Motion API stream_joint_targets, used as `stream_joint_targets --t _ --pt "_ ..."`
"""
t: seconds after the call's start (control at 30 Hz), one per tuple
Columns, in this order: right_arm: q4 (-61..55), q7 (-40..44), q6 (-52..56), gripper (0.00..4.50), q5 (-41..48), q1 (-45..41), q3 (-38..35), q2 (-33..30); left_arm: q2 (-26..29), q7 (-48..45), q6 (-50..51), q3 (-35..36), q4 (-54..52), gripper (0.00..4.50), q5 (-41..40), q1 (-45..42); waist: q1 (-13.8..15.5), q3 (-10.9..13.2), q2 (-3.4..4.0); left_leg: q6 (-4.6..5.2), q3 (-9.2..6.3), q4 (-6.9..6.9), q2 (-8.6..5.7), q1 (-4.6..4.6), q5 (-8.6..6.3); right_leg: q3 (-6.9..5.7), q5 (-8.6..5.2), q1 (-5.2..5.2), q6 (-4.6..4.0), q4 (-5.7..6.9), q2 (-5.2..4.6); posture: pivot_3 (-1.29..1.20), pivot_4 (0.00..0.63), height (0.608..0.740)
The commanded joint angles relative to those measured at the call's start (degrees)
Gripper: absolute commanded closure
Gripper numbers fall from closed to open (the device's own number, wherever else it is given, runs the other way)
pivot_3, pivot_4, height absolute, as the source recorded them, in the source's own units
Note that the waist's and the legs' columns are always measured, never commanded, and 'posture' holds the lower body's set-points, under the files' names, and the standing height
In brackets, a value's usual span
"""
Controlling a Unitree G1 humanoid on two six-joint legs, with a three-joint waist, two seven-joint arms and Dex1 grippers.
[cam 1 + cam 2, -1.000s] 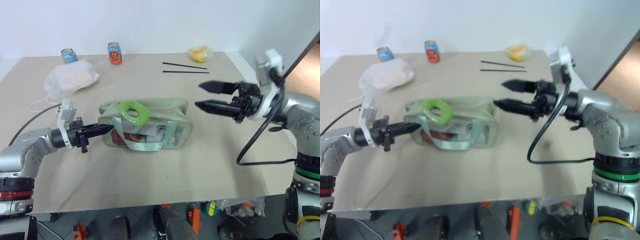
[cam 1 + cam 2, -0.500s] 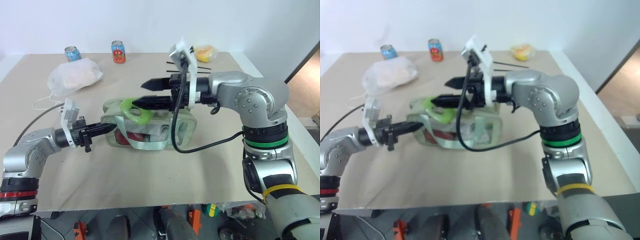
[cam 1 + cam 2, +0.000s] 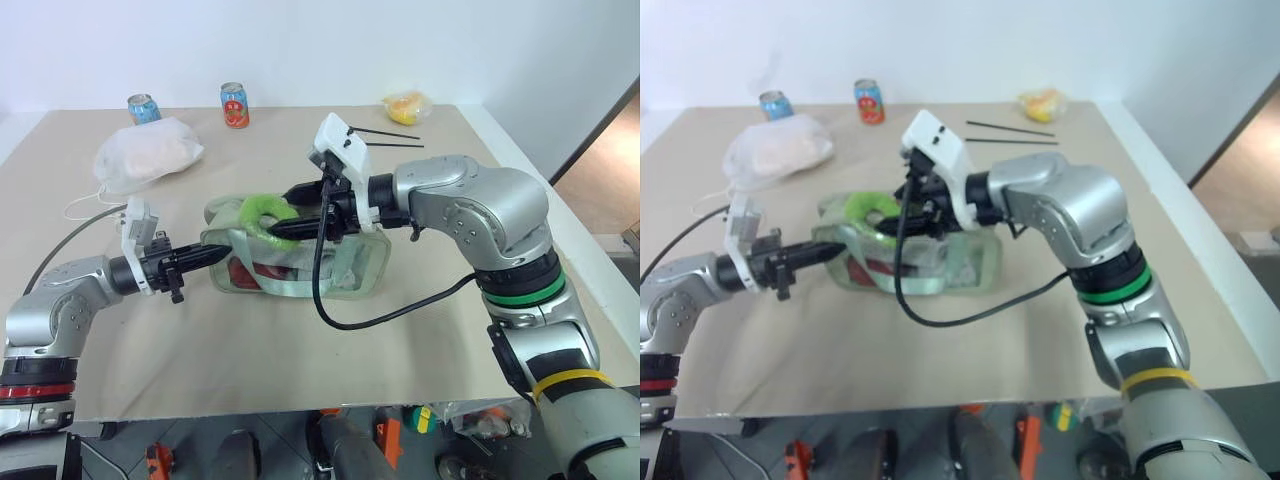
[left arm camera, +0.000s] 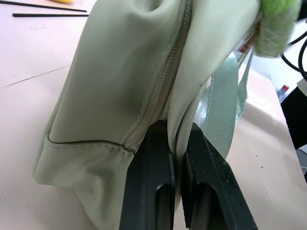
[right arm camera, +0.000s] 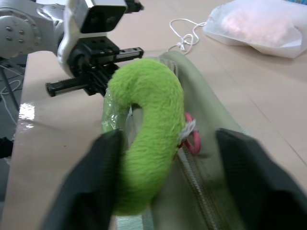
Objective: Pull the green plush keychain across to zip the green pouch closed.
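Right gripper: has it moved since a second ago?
Yes. The right gripper has swung leftward from beyond the green pouch's right end to straddle the green plush keychain.

Bright even light, soft shadows, near pincer fingers (image 5: 91, 182) blurred

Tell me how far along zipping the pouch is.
Done: the left gripper is shut on the pouch's end fabric, bracing it. In hand: the right gripper straddles the keychain, its fingers around it but not clamped. Left: grip the keychain and pull it across; it sits at the pouch's left end.
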Motion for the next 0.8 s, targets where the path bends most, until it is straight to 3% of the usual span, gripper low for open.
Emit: stream_joint_targets --t 0.03,0.2,0.63,0.8 --pt "0.0 0.4 -1.8 2.8 -0.5 -0.7 -2.7 0.4 -0.2 0.3 -0.4 -0.2 -1.1 4.5 0.4 1.1 0.0 0.0 0.0 0.0 0.0 0.0 0.0 0.0 0.0 0.0 0.0 0.0 0.0 0.0 0.0 0.0 0.15 0.74" --pt "0.6 0.6 -1.7 4.47 -0.1 -0.5 -3.6 0.6 -0.6 0.3 -0.5 -0.8 -1.2 4.5 0.3 1.3 0.0 0.0 0.0 0.0 0.01 0.04 -0.03 -0.02 0.0 0.0 0.0 0.01 0.01 0.0 -0.05 0.0 0.15 0.74" --pt "1.3 1.2 -0.6 4.47 2.4 1.0 -6.6 2.4 -0.9 0.1 -0.7 -1.3 -0.4 4.5 0.5 0.6 0.0 0.0 0.0 0.0 -0.01 0.06 -0.04 -0.04 0.0 -0.01 0.01 0.01 0.02 0.0 -0.06 0.0 0.15 0.74" --pt "0.9 1.4 -0.8 2.83 1.3 1.6 -5.6 2.4 -1.0 0.2 -0.8 -1.4 -0.4 4.5 0.5 0.6 0.0 0.0 0.0 0.0 -0.01 0.08 -0.04 -0.04 0.0 -0.02 0.01 0.02 0.02 0.0 -0.05 0.0 0.15 0.74"
